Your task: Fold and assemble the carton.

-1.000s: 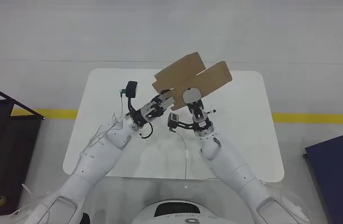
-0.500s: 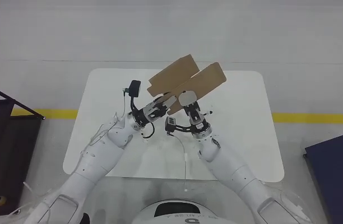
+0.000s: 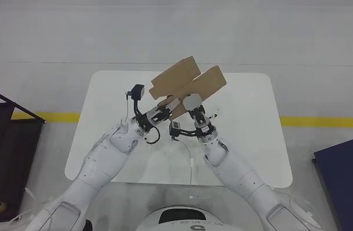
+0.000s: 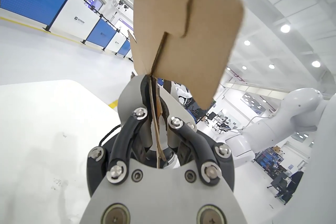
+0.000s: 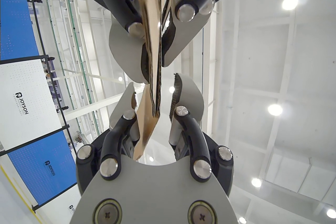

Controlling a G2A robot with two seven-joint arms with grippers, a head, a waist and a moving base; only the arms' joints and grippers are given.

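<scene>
Flat carton point(image 3: 188, 84) held up off the counter point(image 3: 107, 115), over its 12 o'clock side, flaps pointing 2 o'clock. Left jaws clamped on its lower edge; right jaws apart, straddling the same edge. Step looks like passing the carton from right hand to left. Next: right jaws move away.

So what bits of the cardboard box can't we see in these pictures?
Left wrist view: the carton runs off the top edge, so its upper flap is cut off.
Right wrist view: the carton shows edge-on, so its faces are hidden; the left gripper covers more of it.
Top view: the right gripper covers the carton's held edge, and the carton hides some of the table.
</scene>
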